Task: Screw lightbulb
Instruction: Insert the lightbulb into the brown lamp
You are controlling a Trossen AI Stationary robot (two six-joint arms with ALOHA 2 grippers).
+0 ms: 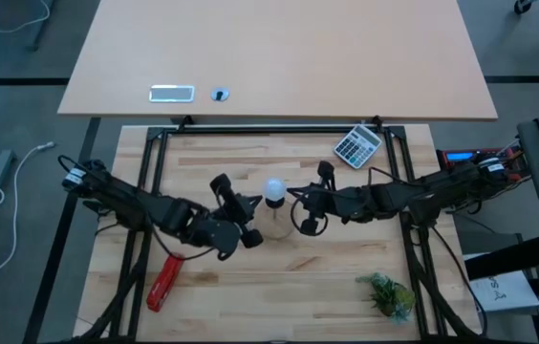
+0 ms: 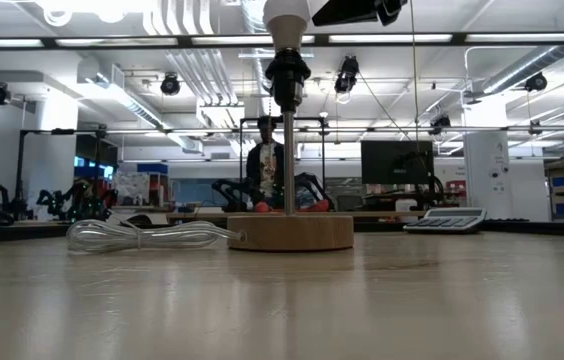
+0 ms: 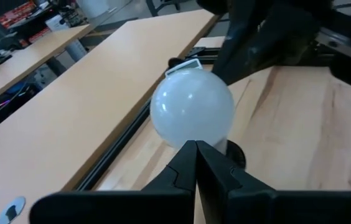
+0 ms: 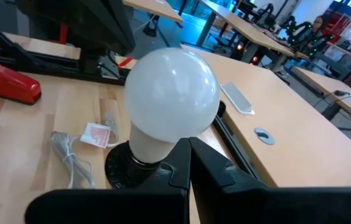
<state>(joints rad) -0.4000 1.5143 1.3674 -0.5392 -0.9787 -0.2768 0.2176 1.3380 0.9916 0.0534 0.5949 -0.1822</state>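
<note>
Closed black fingers of the right gripper (image 4: 190, 163) sit closest to you in the right wrist view, tips pressed together just short of the lightbulb's (image 4: 170, 99) neck, holding nothing. You can see the lightbulb already standing upright in the black socket (image 4: 126, 167) on top of the lamp stem, so its long axis runs straight up and down, and any turn has to go round that vertical line. From above, the lightbulb (image 1: 274, 189) lies between the two arms, with the right gripper (image 1: 304, 203) just beside it on one flank and the left gripper (image 1: 247, 216) just beside it on the other. Your left gripper (image 3: 195, 157) is also closed and empty, its tips pointing at the lower side of the glass. I judge the right one slightly nearer. Either must open before it can take the globe. The low view shows the socket (image 2: 287, 72) high over the round wooden base (image 2: 290, 232); whether the thread is fully home you can't tell
</note>
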